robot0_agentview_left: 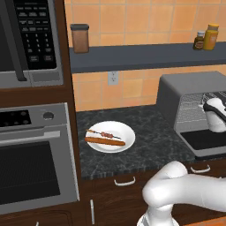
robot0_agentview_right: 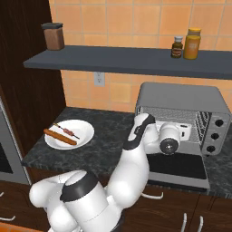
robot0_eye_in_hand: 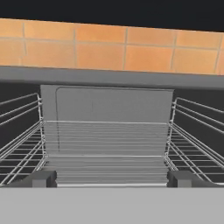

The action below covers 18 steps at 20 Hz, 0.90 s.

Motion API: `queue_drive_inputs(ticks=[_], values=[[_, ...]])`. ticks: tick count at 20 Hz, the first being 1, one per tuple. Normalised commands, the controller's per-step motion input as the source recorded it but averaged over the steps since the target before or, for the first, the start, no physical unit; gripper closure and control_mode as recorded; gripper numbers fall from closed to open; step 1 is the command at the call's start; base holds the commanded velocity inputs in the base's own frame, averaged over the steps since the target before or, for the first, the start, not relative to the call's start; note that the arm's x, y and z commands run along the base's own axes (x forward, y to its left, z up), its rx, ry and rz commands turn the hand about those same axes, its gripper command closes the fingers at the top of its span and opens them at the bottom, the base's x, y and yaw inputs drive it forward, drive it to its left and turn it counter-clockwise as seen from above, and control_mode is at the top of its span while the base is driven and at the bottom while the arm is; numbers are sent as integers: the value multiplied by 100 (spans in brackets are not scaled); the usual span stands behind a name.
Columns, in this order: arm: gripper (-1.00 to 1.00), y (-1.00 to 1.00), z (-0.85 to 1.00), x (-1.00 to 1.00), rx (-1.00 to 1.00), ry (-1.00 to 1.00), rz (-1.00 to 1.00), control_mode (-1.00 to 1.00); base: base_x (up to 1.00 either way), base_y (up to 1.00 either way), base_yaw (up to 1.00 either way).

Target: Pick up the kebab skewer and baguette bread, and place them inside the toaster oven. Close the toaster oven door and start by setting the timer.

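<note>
- Tabletop (robot0_agentview_left: 150, 145): dark speckled stone, with the toaster oven at the right and a plate at the left.
- Toaster oven (robot0_agentview_right: 181, 97): grey box; door (robot0_agentview_right: 179, 166) dropped flat, wire rack (robot0_eye_in_hand: 105, 140) bare inside.
- Arm: hand at the oven mouth, pointing in at the rack.
- Jaws (robot0_eye_in_hand: 112, 178): spread wide, nothing between the tips.
- White plate (robot0_agentview_left: 125, 130): well apart from the oven.
- Baguette (robot0_agentview_left: 105, 141): lies across the plate.
- Skewer (robot0_agentview_left: 105, 134): just beside the baguette, on the wall side.

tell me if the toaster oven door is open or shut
Open: the toaster oven door lies dropped flat in front of the toaster oven, and the hand view looks straight onto its bare wire rack.
</note>
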Motion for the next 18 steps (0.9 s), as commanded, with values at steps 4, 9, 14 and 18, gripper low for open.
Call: queue_drive_inputs(ticks=[4, 9, 14, 18], values=[[-100, -3, -11, 36, 0, 3, 0, -100, 0, 0, 0], [-100, -3, -8, 26, 0, 4, 0, -100, 0, 0, 0], [-100, 0, -5, 23, 0, 5, 0, -100, 0, 0, 0], [-100, 0, -11, 15, 0, 6, 0, -100, 0, 0, 0]])
